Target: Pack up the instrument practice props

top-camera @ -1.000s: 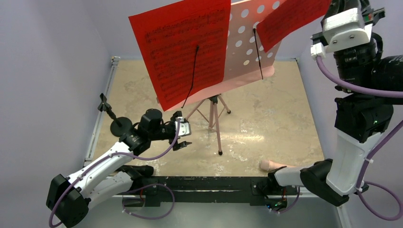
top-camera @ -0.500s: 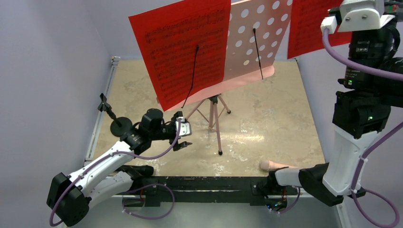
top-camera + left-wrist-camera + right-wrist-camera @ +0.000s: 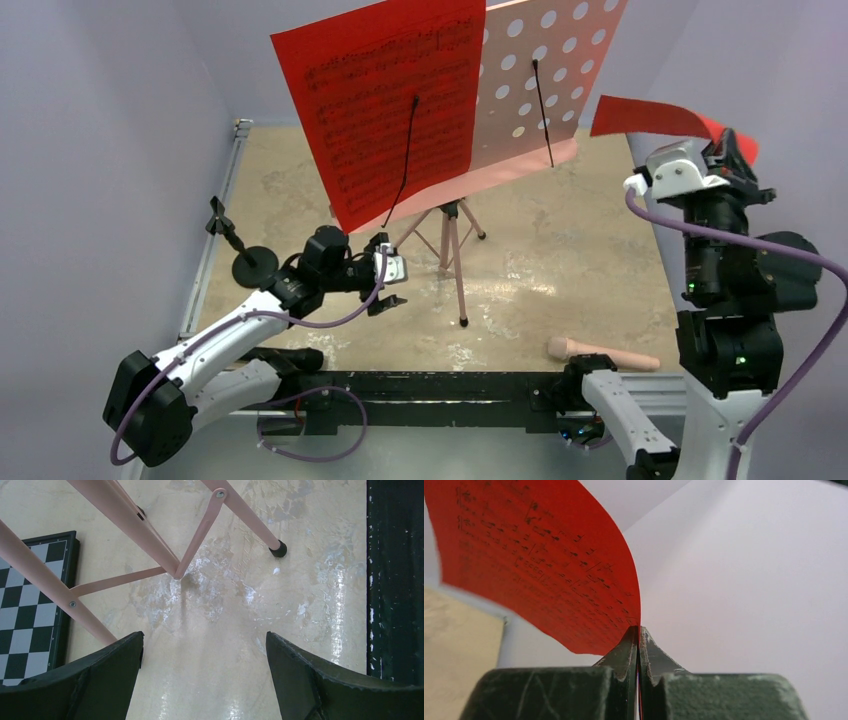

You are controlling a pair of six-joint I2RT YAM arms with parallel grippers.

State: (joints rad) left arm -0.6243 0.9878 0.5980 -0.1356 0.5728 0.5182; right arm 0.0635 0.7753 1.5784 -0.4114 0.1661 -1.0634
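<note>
Right wrist view: red sheet (image 3: 539,565) pinched at its edge by the clenched right pincer (image 3: 639,632).
The sheet hangs in the air at the bench's (image 3: 560,250) right side, clear of the pink music stand (image 3: 545,60). Lower it flat and slowly so it doesn't fold. Left pincer (image 3: 205,645) gapes empty beside the tripod legs (image 3: 140,530).
</note>
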